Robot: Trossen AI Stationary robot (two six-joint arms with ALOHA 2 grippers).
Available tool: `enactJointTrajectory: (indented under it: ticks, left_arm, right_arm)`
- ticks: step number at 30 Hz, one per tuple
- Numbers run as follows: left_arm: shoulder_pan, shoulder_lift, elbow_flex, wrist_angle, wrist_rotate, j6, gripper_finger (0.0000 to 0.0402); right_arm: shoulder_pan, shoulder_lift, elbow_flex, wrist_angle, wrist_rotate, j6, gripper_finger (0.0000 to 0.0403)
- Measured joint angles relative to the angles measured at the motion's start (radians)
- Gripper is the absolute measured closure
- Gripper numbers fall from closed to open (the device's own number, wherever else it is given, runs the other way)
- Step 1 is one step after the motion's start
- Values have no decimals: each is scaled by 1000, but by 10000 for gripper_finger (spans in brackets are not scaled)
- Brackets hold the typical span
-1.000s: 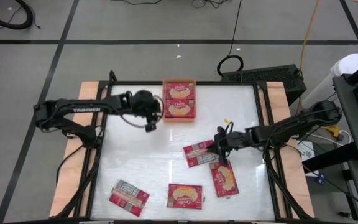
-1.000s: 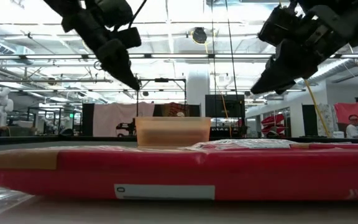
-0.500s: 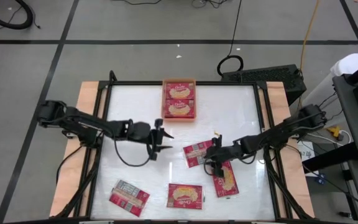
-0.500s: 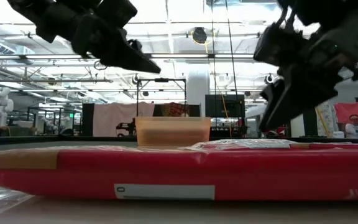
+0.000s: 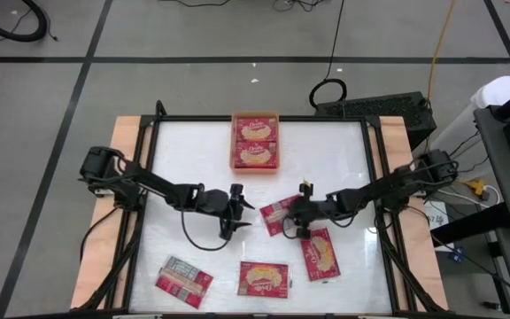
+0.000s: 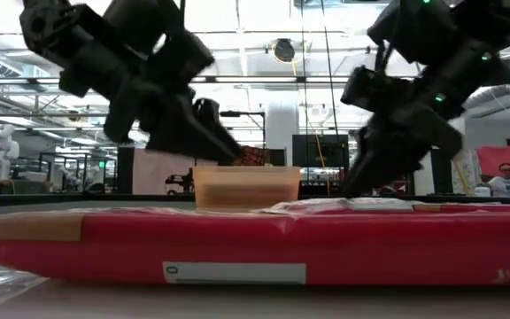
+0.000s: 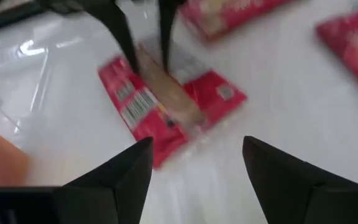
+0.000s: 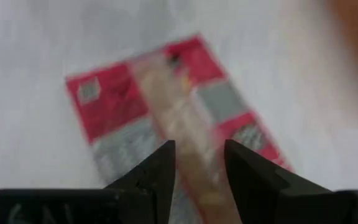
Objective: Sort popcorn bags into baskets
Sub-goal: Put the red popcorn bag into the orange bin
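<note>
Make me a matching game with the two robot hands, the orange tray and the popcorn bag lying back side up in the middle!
Things:
1. left gripper
2. right gripper
3. orange tray
4. back-up popcorn bag

Places:
A. at the table's far edge, holding two bags
B. open, just left of the middle bag
C. lying between both grippers
D. open, over the middle bag's right end

Pairs: 1-B, 2-D, 3-A, 4-C
</note>
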Motion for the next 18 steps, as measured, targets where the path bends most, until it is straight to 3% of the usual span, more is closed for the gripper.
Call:
enactJointTrajectory:
  ticks: [7,12,18]
  left_arm:
    - [-8,104,6,67,7,47,160]
    - [-8,195,80,71,36,93,169]
    - [11,285,231,-77,44,121,192]
  right_arm:
    - [-49,-3,0,106,-3,-37,271]
    - [-46,-49,0,133,-30,-68,271]
    - [-22,-152,0,91,-30,-74,271]
